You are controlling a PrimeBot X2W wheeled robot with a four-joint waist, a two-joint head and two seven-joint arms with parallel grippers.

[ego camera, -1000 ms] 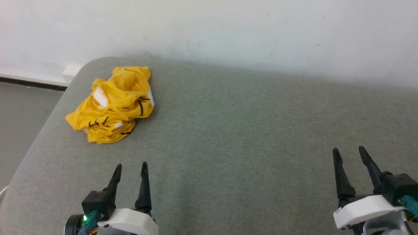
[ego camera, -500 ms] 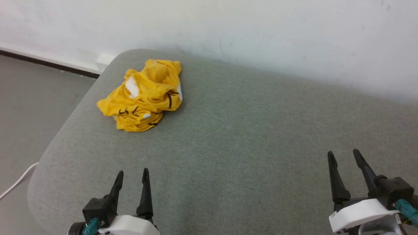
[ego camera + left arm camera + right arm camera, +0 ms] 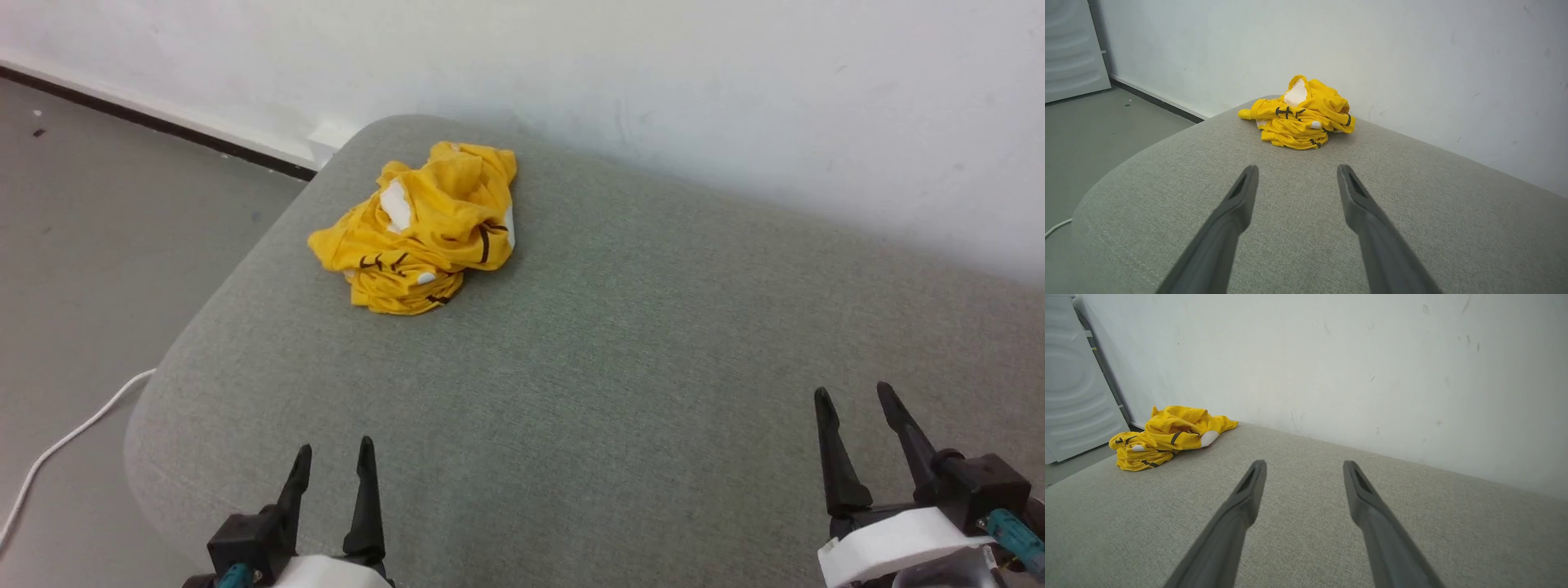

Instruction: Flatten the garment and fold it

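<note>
The garment point(image 3: 424, 229) is a mustard-yellow T-shirt with white patches and thin black stripes, crumpled in a heap near the far left corner of a grey-green cushioned surface point(image 3: 620, 343). From the left wrist the garment point(image 3: 1300, 114) lies straight ahead, well beyond the fingers. From the right wrist the garment point(image 3: 1167, 435) sits far off to the left. My left gripper point(image 3: 335, 457) hovers open over the near edge, empty. At the lower right, my right gripper point(image 3: 853, 396) is open and empty too.
A white wall point(image 3: 653, 82) runs right behind the cushioned surface. Grey floor point(image 3: 98, 204) lies to the left, with a white cable point(image 3: 57, 445) on it. A pale ribbed panel point(image 3: 1073, 388) stands at the left beside the wall.
The head camera has turned left, so the whole picture has shifted right and more floor shows. The garment has kept its state and place on the surface; both grippers have kept their state but moved over it.
</note>
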